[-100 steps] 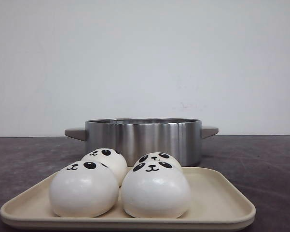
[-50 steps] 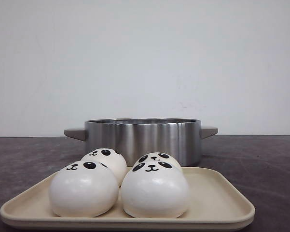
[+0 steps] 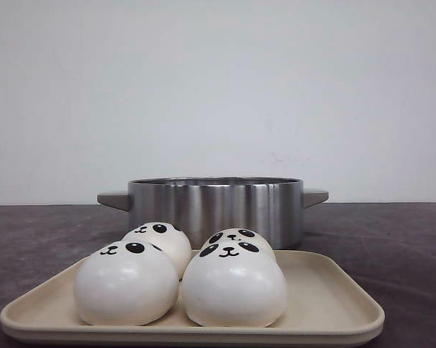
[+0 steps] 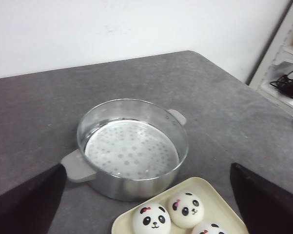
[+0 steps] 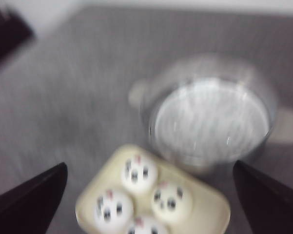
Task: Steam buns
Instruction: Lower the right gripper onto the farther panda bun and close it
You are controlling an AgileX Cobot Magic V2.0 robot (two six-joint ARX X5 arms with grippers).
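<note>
The right wrist view is smeared throughout: the pot [image 5: 212,119] shows only a hazy rim, and the faces on the buns [image 5: 139,174] are dark smudges. In that view the lowest bun [image 5: 140,227] is cut by the frame edge, as is the tray [image 5: 214,209]. The right gripper [image 5: 146,204] shows only dark finger tips [image 5: 36,192] at the corners. In the left wrist view, the tray [image 4: 219,202] is cut off and one bun [image 4: 207,229] is barely in frame; the left gripper [image 4: 146,200] likewise shows only its corner tips [image 4: 31,200]. From the front, the near buns [image 3: 234,285] hide most of the back pair [image 3: 159,239], the pot's [image 3: 215,206] inside cannot be seen, and both grippers are out of frame.
</note>
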